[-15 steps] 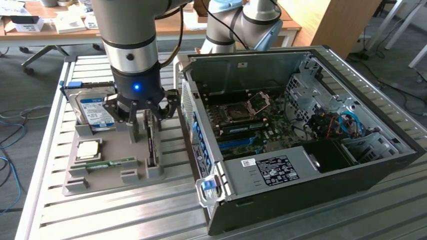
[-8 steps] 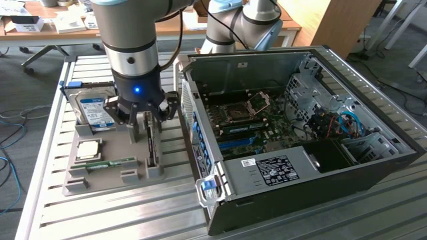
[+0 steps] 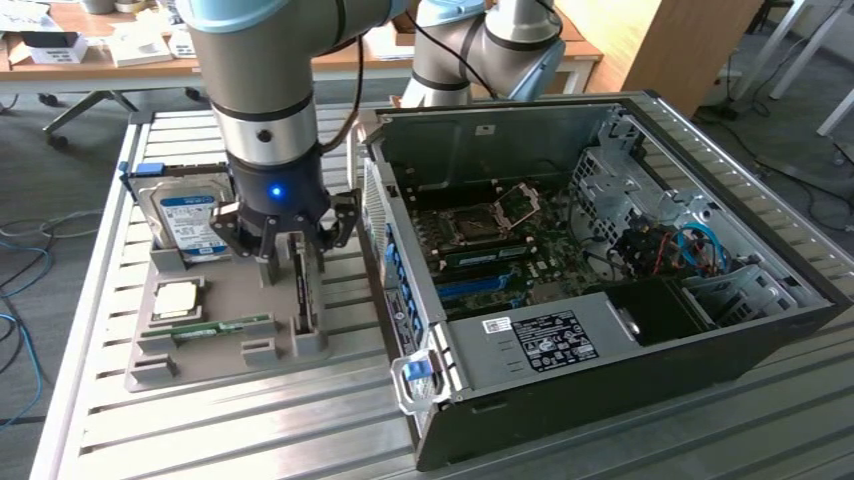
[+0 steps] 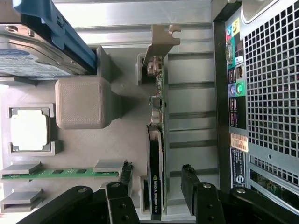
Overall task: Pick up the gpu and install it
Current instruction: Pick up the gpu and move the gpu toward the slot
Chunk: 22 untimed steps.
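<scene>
The jaws stand open and hold nothing. Their fingers [image 4: 189,191] straddle the gpu [image 4: 155,186], one on each face of the card, with no visible contact.

The gpu stands edge-on in a slot of the grey tray [image 3: 200,370]. Its metal bracket [image 4: 161,39] is at the end away from the jaws.

Treat the card as light, stiff and fragile. The two flat faces are the likely grip surfaces. Keep clear of the bracket and the lower contact edge.

The tray also carries a block [image 4: 81,102], a hard drive [image 3: 187,215], a CPU [image 3: 178,300] and a memory stick [image 3: 214,328], all on the side away from the case. The open case [image 3: 601,270] stands on the bench [image 3: 200,440] just beside the tray. Its rear wall leaves little room on that side of the card.
</scene>
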{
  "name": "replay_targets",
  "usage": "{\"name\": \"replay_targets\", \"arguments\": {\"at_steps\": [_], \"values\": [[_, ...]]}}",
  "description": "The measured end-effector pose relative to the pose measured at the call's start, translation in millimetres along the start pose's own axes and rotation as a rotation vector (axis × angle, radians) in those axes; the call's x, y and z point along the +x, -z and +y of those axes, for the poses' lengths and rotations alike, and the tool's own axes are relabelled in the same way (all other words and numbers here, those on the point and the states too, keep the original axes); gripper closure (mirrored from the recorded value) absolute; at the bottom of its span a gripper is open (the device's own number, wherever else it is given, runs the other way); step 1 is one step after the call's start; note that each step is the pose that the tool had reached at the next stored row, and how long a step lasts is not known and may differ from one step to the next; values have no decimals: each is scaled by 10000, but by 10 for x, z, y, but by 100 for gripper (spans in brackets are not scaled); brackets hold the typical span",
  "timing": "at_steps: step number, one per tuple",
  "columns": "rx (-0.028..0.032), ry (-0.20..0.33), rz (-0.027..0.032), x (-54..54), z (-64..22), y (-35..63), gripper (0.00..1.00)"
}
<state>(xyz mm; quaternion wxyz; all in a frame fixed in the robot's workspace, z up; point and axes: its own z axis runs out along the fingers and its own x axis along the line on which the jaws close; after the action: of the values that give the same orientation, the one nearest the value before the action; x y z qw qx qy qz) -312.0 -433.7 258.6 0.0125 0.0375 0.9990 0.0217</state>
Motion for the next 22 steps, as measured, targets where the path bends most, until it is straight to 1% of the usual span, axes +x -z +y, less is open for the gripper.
{"name": "replay_targets", "arguments": {"at_steps": [2,9,19,22], "values": [[0,0,0,0,-1,-20,45],[0,0,0,-2,5,-34,45],[-4,-37,-2,4,67,-80,45],[-9,-44,-1,5,67,-123,45]]}}
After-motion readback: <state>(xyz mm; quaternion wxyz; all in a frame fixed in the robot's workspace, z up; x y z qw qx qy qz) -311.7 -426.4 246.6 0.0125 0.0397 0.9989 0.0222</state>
